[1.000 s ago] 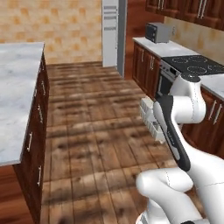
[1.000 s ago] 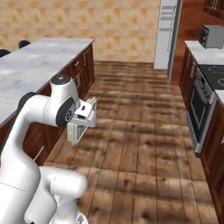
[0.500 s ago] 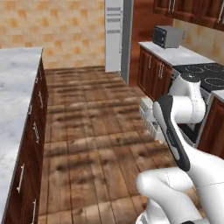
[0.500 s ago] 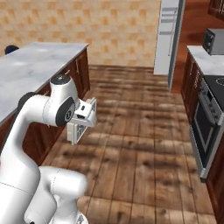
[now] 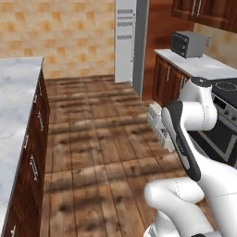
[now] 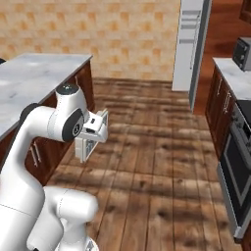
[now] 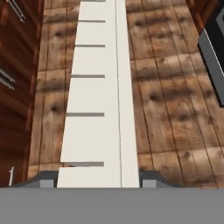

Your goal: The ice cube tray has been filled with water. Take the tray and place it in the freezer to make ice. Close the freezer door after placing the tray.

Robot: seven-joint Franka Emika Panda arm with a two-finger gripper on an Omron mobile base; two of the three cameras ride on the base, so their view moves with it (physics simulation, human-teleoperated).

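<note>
My gripper (image 7: 99,179) is shut on the ice cube tray (image 7: 98,100), a long pale tray with square cells that runs away from the hand over the wood floor. From the base, the tray (image 5: 159,127) hangs close beside my forearm, and on the other side the tray (image 6: 87,146) points downward under the hand. Far ahead the freezer (image 5: 125,41) stands open, its white shelves showing. The white freezer door (image 5: 141,51) is swung out, its inner side facing me. The same freezer (image 6: 188,44) and door (image 6: 202,59) appear at upper right.
A marble-topped island (image 5: 16,97) with dark drawers runs along my left. On the right stand wood cabinets, a microwave (image 5: 187,44) on the counter and an oven (image 6: 235,166). Open wood floor (image 5: 102,139) stretches between them up to the fridge.
The whole scene has shifted: the base has driven forward, so the fridge and microwave are nearer and the island has slid left. The tray stays in my grip, arm pose unchanged.
</note>
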